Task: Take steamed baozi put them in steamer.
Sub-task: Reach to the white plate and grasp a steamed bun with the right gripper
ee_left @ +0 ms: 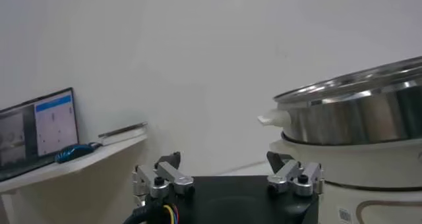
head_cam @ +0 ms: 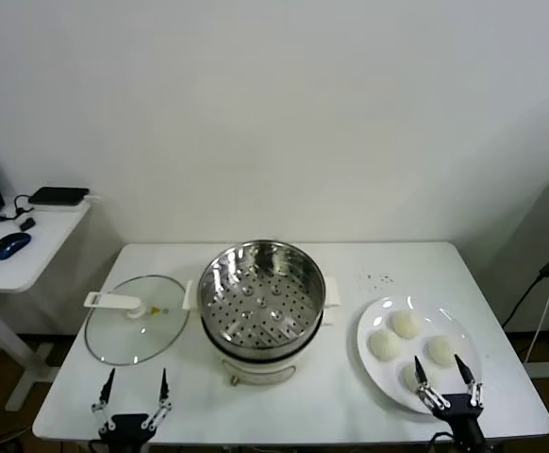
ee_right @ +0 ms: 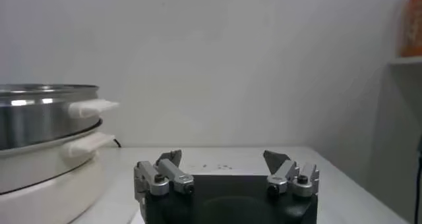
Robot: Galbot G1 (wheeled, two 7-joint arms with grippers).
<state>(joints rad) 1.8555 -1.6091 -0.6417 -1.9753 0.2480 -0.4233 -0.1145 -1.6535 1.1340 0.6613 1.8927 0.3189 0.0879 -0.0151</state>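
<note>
Steel steamer (head_cam: pixel 261 288) sits empty; four baozi (head_cam: pixel 406 325) remain plated; left gripper (head_cam: pixel 135 389) and right gripper (head_cam: pixel 447 381) both gape apart.

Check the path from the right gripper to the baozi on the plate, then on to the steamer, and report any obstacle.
Nothing visible blocks either leg. The open right gripper hangs at the steamed baozi; bare table separates them from the open steamer.

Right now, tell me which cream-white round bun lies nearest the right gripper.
The front bun on the white plate, at the near rim, just behind the open right gripper; the other three lie farther back.
</note>
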